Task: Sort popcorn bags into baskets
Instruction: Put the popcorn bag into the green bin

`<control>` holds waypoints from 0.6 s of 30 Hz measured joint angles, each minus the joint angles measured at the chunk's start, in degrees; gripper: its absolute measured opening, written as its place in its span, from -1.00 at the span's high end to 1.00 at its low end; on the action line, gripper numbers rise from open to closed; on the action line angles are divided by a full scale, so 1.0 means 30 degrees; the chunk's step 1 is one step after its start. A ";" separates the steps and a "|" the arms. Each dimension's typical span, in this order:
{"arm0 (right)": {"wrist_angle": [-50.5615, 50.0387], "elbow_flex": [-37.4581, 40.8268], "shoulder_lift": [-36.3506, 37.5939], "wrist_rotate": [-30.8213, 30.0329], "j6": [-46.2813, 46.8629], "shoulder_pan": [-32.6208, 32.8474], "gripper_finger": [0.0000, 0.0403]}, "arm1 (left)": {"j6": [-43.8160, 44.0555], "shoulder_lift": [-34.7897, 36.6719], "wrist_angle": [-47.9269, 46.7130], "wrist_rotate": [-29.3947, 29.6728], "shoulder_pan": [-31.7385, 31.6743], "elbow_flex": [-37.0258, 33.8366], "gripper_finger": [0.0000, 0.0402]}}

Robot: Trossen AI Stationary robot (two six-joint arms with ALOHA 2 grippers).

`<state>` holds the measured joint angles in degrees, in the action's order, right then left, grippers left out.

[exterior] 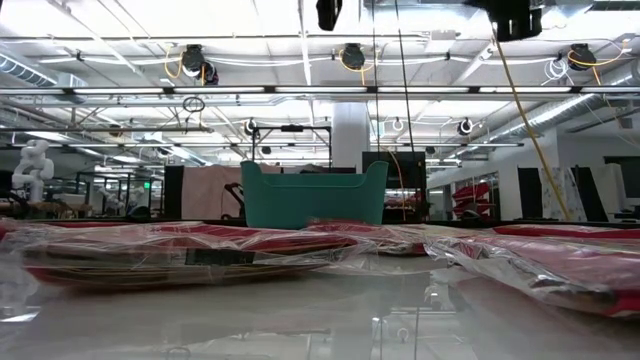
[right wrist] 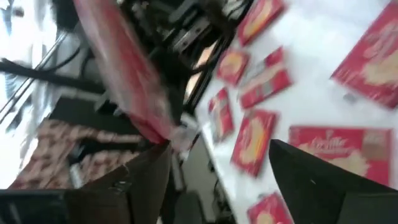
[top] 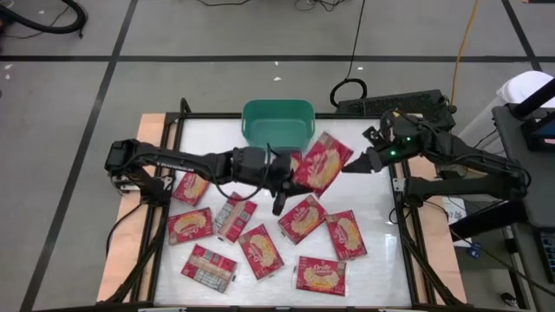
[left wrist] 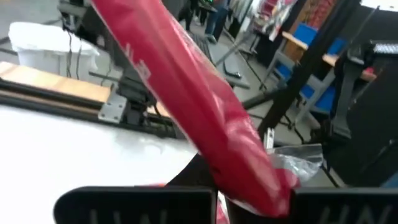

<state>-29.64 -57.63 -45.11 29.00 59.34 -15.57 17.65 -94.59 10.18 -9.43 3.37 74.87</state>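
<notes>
A red popcorn bag (top: 323,162) is up in the air just in front of the teal basket (top: 277,106), which stands at the table's far middle and also shows in the low view as the basket (exterior: 315,195). My left gripper (top: 290,176) reaches in from the left and is shut on this bag. My right gripper (top: 354,164) is open at the bag's right corner. In the right wrist view the bag's end (right wrist: 163,129) is beside one finger (right wrist: 146,177); whether they touch I cannot tell. Several more bags (top: 303,217) lie flat on the white tabletop. My left gripper pinches the bag between its two fingers at the bag's left end (left wrist: 264,186), coming level from the table's left. The bag is lifted clear of the table, and it runs tilted up and away from the fingers toward the right arm.
Flat bags cover the table's middle and near part, from one at the left (top: 191,187) to one near the front edge (top: 322,275); one shows its grey-white back (top: 209,267). Bare white tabletop (top: 381,260) lies at the right near corner.
</notes>
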 joint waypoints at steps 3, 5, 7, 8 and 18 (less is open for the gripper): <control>0.0164 -0.0022 0.0092 0.1624 -0.0452 -0.0304 -0.35 | 0.0213 -0.0042 -0.0678 -0.0013 0.0245 -0.0013 0.98; 0.0267 -0.0022 0.0159 0.1939 -0.0589 -0.0462 -0.35 | 0.0606 -0.0044 -0.0890 0.0002 0.0366 -0.0015 0.98; 0.0400 -0.0022 0.0165 0.1906 -0.0789 -0.0553 -0.35 | 0.0795 -0.0044 -0.0933 0.0053 0.0438 -0.0015 0.98; 0.0536 -0.0022 0.0170 0.1755 -0.1127 -0.0586 -0.35 | 0.0823 -0.0044 -0.0919 0.0088 0.0438 -0.0015 0.98; 0.0580 0.0007 -0.1525 -0.0059 -0.2946 -0.0591 -0.35 | 0.0332 -0.0044 -0.0747 0.0024 0.0909 -0.0015 0.99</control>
<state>-27.90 -57.61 -49.68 28.83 50.50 -17.34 18.65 -94.72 7.93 -9.36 6.10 74.83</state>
